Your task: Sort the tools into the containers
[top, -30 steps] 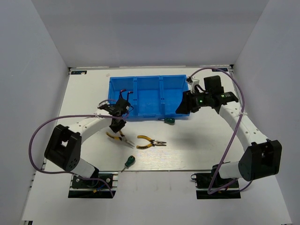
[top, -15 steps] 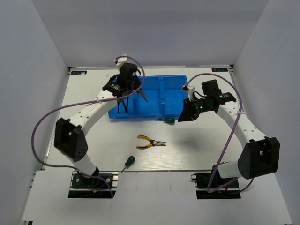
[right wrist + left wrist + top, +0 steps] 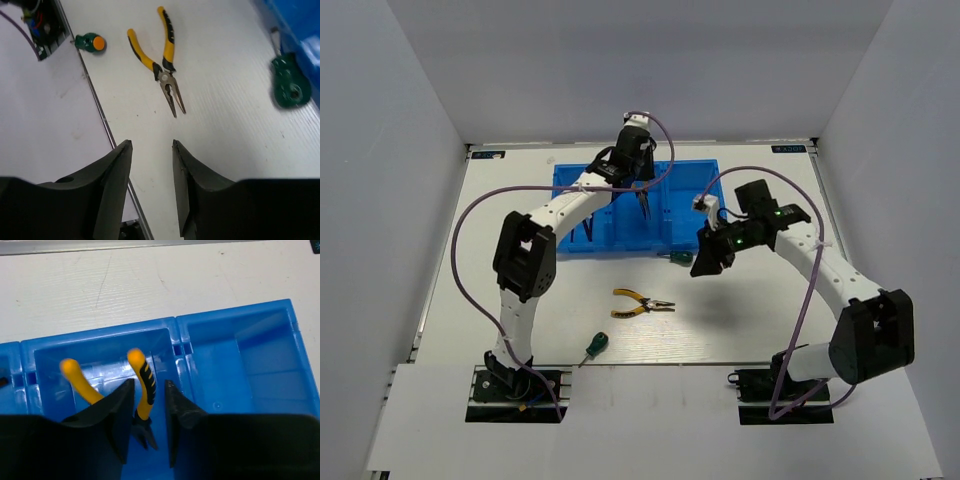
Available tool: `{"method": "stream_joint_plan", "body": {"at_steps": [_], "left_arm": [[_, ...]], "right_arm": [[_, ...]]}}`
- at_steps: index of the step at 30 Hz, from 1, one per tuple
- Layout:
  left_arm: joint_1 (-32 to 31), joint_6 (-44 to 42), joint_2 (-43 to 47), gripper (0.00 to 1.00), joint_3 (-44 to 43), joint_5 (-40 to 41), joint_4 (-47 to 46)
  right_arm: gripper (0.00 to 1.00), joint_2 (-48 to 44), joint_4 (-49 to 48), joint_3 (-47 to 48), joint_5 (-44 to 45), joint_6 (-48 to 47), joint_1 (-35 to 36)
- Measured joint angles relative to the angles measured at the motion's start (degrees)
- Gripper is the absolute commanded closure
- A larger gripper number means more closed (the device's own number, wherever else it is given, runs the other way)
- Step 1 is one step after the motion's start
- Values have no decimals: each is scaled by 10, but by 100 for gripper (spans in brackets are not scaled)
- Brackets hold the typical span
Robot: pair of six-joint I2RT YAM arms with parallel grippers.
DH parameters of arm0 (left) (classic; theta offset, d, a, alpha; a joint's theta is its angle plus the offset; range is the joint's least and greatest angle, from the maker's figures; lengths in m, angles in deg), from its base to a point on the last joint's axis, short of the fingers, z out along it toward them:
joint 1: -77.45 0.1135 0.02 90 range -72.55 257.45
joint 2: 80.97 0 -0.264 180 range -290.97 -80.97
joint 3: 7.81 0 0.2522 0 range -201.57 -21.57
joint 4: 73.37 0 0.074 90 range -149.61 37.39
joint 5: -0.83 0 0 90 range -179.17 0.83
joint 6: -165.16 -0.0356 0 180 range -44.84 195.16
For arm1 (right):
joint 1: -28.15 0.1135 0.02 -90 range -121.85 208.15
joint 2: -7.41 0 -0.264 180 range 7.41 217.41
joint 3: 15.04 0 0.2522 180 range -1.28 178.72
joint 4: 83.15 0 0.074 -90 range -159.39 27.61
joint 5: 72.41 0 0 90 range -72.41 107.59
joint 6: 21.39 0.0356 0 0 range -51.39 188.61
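The blue tray [image 3: 560, 178] lies at the back of the table. My left gripper [image 3: 639, 192] hangs over its middle compartment [image 3: 100, 347]. Yellow-handled pliers [image 3: 141, 382] sit nose-down between its fingers, one handle outside the left finger. The jaws stand apart, with a gap between handle and right finger. My right gripper [image 3: 706, 262] is open and empty above the table, next to a green screwdriver [image 3: 680, 258] by the tray's front wall. Other pliers [image 3: 161, 64] and another green screwdriver [image 3: 92, 43] lie beyond its fingertips. Thin dark tools [image 3: 586, 230] rest in the left compartment.
The second pliers [image 3: 642, 303] lie mid-table and the other screwdriver [image 3: 597, 345] lies near the front edge. White walls enclose the table on three sides. Purple cables loop from both arms. The tray's right compartment [image 3: 250, 365] holds nothing that I can see.
My left arm lifted the pliers off the table and swung them right, over the middle compartment, where its jaws widened. My right arm moved down and left toward the near screwdriver.
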Motion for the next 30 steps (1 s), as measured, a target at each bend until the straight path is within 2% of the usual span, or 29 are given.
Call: {"method": "stream_joint_plan", "body": {"at_steps": [4,9,12,15,16,17,19,22,26,30], "left_arm": [[-3,-14,2,49,-2,-1,-1],[-3,-23,11,42,-2,5,4],[-3,-27,49,38,16,32,21],[0,-23,152,33,89,68,36],[0,-19,205,33,124,80,50],[2,-15,255,26,154,89,60],[4,-9,371,23,219,99,73],[5,1,555,23,305,91,107],[0,19,672,23,371,40,173],[0,40,697,24,424,-20,270]], "right_arm": [[56,23,-17,1,24,-35,64],[57,101,-44,22,70,-46,123],[57,132,-66,30,100,-38,150],[57,153,-87,37,130,-26,181],[57,162,-93,41,141,-20,193],[57,173,-99,47,153,-15,206],[55,203,-106,69,174,-4,231],[54,254,-117,109,205,11,262],[53,293,-134,135,243,23,298],[53,329,-136,156,289,37,332]]}}
